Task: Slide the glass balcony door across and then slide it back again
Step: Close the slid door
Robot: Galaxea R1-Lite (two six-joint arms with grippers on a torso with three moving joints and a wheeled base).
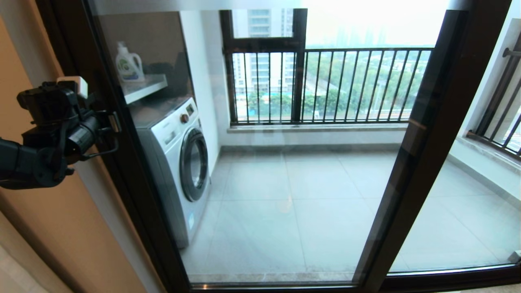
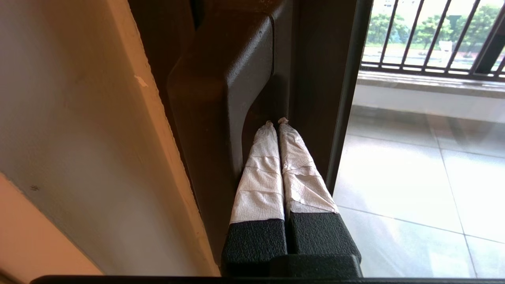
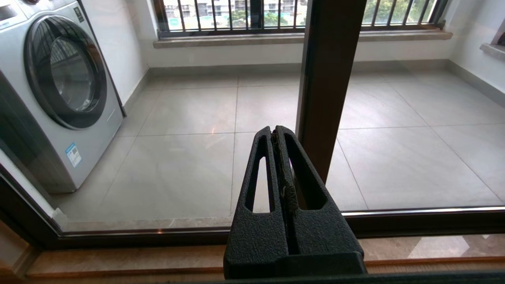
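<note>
A: While the head view holds the whole doorway, where does the glass balcony door (image 1: 260,162) lie from the left gripper (image 1: 112,130)?
B: The door's left stile stands just to the right of that gripper, and its long axis runs floor to ceiling. The gripper reaches in at the stile, close beside the orange wall (image 1: 49,228). The left arm is clearly the nearer one; the right arm does not show in this view.

A: What does the left wrist view add?
B: The two taped fingers (image 2: 260,177) are pressed together, holding nothing between them. They sit tucked in the gap between the dark bar handle (image 2: 221,98) and the stile, tips touching or nearly touching the frame. To my eye, a sideways push toward the wall would catch the handle.

A: And the right wrist view?
B: The right gripper (image 3: 278,134) hangs before the glass, its fingers closed and empty, near the second dark stile (image 3: 327,79) and above the bottom track (image 3: 158,236).

A: Counts?
B: One handle, two dark stiles, one washing machine (image 1: 179,162), one detergent bottle (image 1: 128,63) on one shelf (image 1: 146,87).
</note>
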